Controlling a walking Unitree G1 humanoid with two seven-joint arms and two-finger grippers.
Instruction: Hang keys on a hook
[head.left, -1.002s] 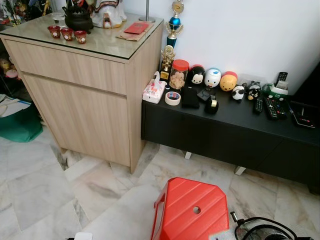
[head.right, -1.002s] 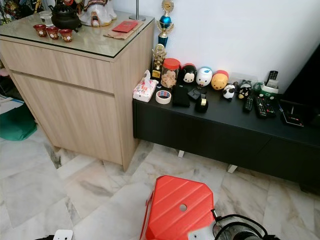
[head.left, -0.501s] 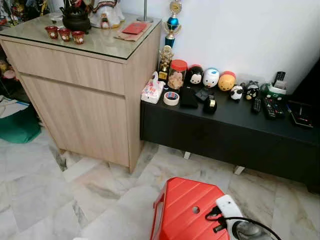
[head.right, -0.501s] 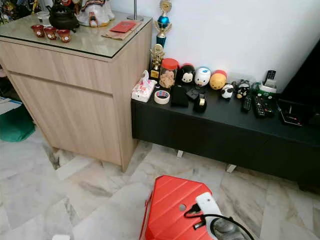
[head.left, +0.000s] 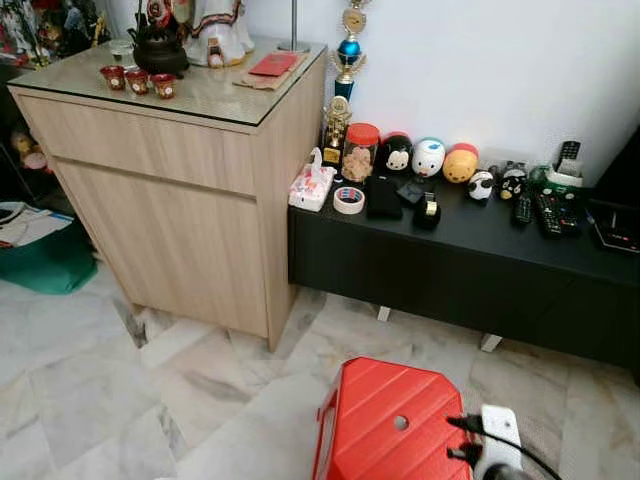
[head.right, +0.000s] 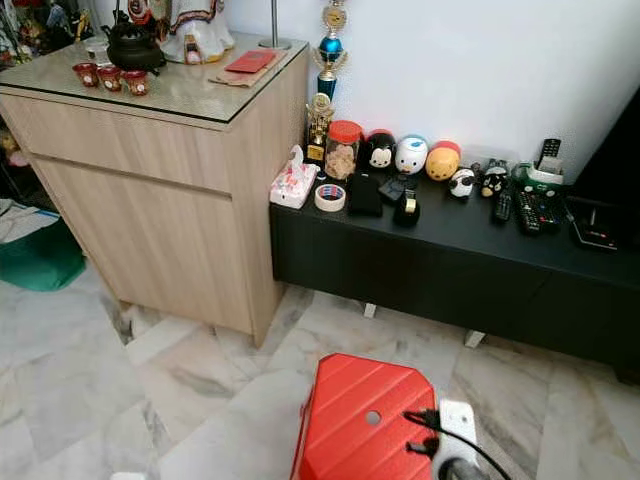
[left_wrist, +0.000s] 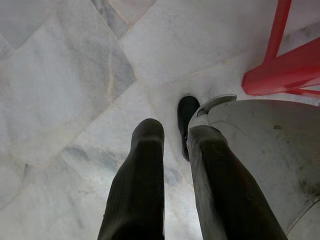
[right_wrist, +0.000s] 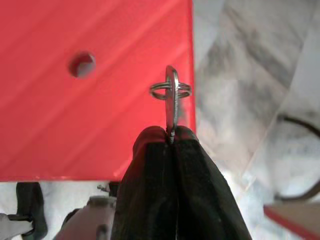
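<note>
While pinched on keys, right gripper above red stool; left gripper slightly spread, empty.

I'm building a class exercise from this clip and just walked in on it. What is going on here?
The robot stands on a marble floor facing a wooden cabinet and a low black console, with a red stool just below it. Its right end effector is pinched shut on a key with a ring, held above the stool. The left end effector hangs idle over the floor, fingers slightly apart. The key is not yet hung.
</note>
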